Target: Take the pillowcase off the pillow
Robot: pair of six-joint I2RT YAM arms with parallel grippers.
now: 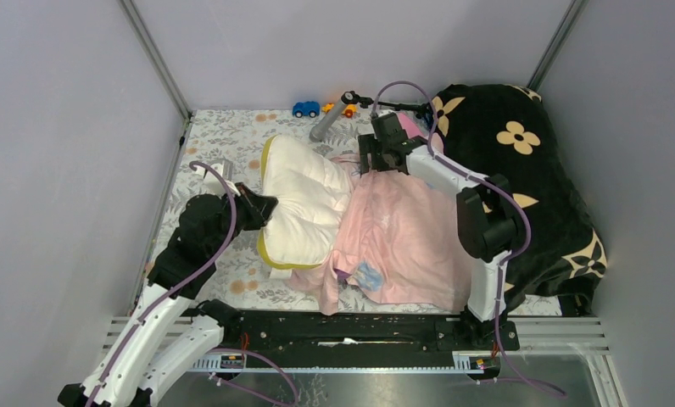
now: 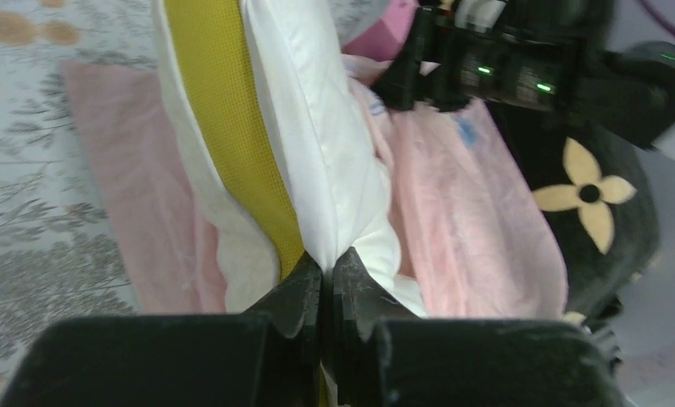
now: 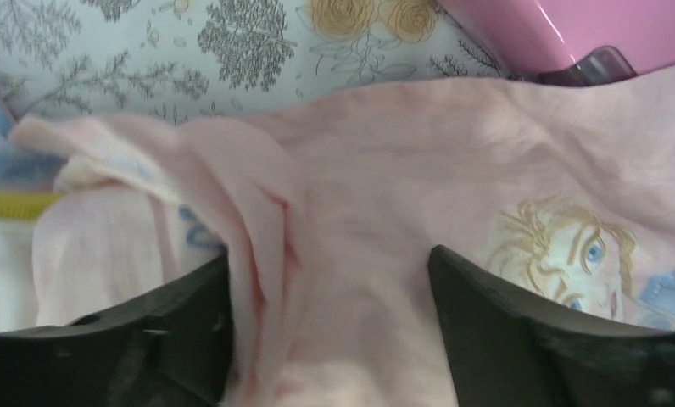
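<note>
The cream-white pillow (image 1: 304, 199) with yellow edge trim (image 1: 270, 254) lies mid-table, its right half still inside the pale pink pillowcase (image 1: 402, 237). My left gripper (image 1: 262, 208) is shut on the pillow's bare left edge. In the left wrist view the gripper (image 2: 327, 259) pinches white pillow fabric (image 2: 317, 144) beside the yellow trim (image 2: 232, 127). My right gripper (image 1: 372, 159) sits on the pillowcase's far edge. In the right wrist view it (image 3: 327, 263) is open, jaws wide apart, with bunched pink pillowcase (image 3: 359, 195) between them, a cartoon face print to the right.
A black plush blanket with tan flowers (image 1: 521, 144) fills the right side. A blue toy car (image 1: 305, 108), a grey cylinder (image 1: 326, 125) and small orange toys (image 1: 349, 109) lie at the back. A pink object (image 3: 563, 30) lies by the right gripper. The floral cloth (image 1: 224, 144) covers the table.
</note>
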